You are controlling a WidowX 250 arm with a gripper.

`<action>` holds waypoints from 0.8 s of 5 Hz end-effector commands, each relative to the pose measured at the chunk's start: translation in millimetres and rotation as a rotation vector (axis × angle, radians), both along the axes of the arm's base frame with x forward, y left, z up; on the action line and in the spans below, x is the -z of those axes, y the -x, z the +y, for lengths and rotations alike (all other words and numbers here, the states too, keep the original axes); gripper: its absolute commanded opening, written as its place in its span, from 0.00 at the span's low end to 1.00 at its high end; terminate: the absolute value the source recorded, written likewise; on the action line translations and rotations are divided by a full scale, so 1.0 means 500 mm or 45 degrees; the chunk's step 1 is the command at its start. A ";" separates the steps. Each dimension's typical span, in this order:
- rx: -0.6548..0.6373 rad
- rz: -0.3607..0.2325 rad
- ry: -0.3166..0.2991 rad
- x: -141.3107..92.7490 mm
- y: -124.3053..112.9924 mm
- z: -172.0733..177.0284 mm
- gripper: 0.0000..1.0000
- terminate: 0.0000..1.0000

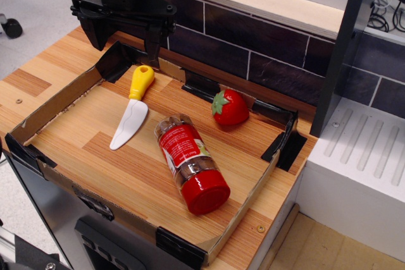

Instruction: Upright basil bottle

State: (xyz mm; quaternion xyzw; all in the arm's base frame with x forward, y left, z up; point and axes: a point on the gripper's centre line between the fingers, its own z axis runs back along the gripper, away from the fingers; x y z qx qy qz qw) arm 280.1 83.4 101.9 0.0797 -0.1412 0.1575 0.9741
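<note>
Our gripper (pixel 124 41) hangs in the upper left of the frame, above the far left corner of the cardboard tray (pixel 60 102), its two dark fingers spread apart with nothing between them. It is well apart from the basil bottle (pixel 190 161), so we judge that we are at the very start: the approach is not yet made. Next we would need to travel toward the lower centre of the frame, come down over the bottle's body, close across its width and tip it up onto its base.

The bottle lies on its side near the middle of the tray, red cap pointing to the lower right, clear body with a red-and-white label facing up. A toy knife (pixel 132 113) lies to its left, a toy strawberry (pixel 230 107) to its upper right, neither touching it.
</note>
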 end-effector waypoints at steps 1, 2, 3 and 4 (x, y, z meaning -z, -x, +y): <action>0.000 0.000 0.000 0.000 0.000 0.000 1.00 0.00; -0.096 -0.050 0.016 -0.003 0.033 -0.034 1.00 0.00; -0.242 0.013 0.084 -0.019 0.064 -0.081 1.00 0.00; -0.411 0.064 0.108 -0.021 0.102 -0.150 1.00 0.00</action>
